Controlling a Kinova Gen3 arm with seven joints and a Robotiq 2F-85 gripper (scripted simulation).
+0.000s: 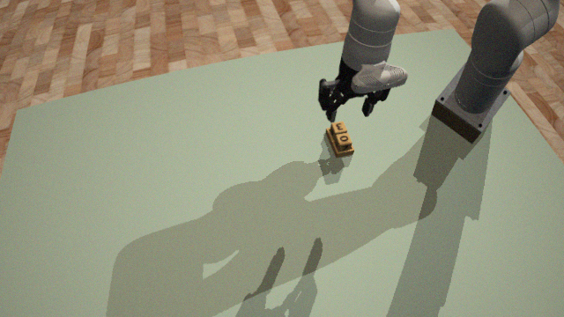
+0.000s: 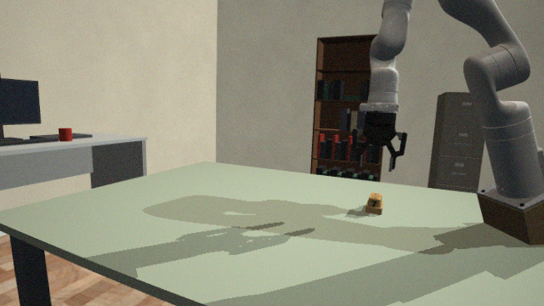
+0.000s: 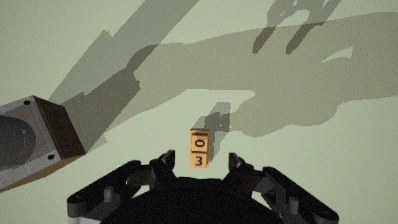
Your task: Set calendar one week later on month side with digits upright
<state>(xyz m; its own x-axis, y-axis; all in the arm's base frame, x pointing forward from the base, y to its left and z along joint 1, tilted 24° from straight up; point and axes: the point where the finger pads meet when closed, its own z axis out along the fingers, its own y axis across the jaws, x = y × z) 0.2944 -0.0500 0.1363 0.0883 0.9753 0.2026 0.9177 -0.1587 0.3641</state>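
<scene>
The calendar (image 1: 340, 139) is a small wooden tray with two wooden digit cubes side by side, flat on the green table. Their top faces show a 3 (image 1: 339, 128) and a 0 (image 1: 344, 139). In the wrist view the cubes (image 3: 199, 148) read 0 above 3. In the exterior view the calendar (image 2: 374, 203) shows a 7 on its near end face. My gripper (image 1: 349, 112) hangs open and empty well above the calendar, touching nothing; it also shows in the exterior view (image 2: 378, 163) and in the wrist view (image 3: 200, 162). The side with the month's name is not readable.
The arm's base (image 1: 467, 115) stands on the table to the right of the calendar. In the exterior view a desk with a red cup (image 2: 65, 134) stands far left, and a bookshelf (image 2: 346, 106) and a filing cabinet (image 2: 456, 142) stand behind the table.
</scene>
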